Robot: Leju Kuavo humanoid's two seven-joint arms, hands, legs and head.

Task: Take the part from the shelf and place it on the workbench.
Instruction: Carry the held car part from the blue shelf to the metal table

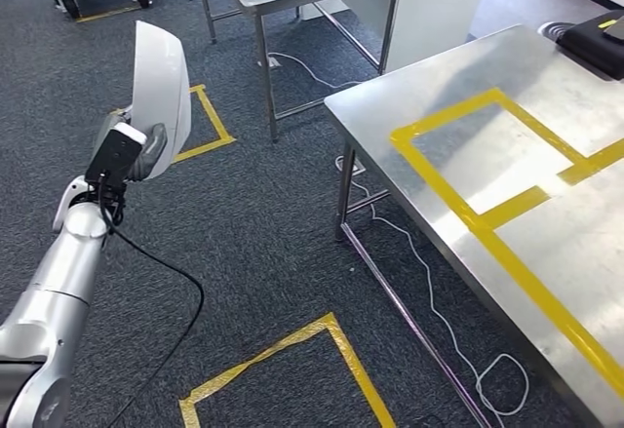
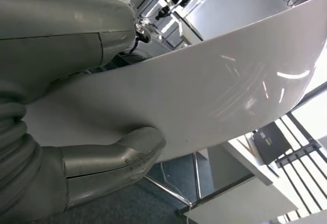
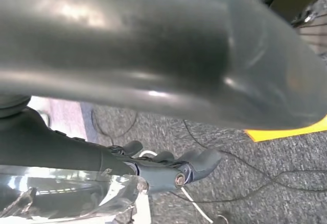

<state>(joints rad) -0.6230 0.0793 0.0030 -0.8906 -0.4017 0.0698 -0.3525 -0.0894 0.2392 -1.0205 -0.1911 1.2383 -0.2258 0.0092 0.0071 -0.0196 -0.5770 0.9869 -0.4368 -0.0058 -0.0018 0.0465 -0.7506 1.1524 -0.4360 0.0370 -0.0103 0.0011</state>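
Carrying the part (image 1: 160, 87), a white curved shell, we hold it in our left hand (image 1: 139, 150), raised over the carpet (image 1: 257, 223) and well apart from the workbench (image 1: 412, 92) on our right. In the left wrist view the thick thumb (image 2: 115, 157) presses against one face of the shell while the rest of the hand lies on the other face, so the grip looks like a clamp near one edge rather than a wrap around it. Our right hand (image 3: 162, 168) hangs low over the carpet with its dark fingers (image 3: 200, 160) loosely curled; we cannot tell whether it has anything in it, though nothing is visible there. We judge the step in hand to be the carry to the bench. To do it well we should keep the thumb pressure steady, keep the shell from swinging, bring it across over the yellow tape (image 1: 471, 106) outline, and lower it until it rests on the steel before we loosen the hand
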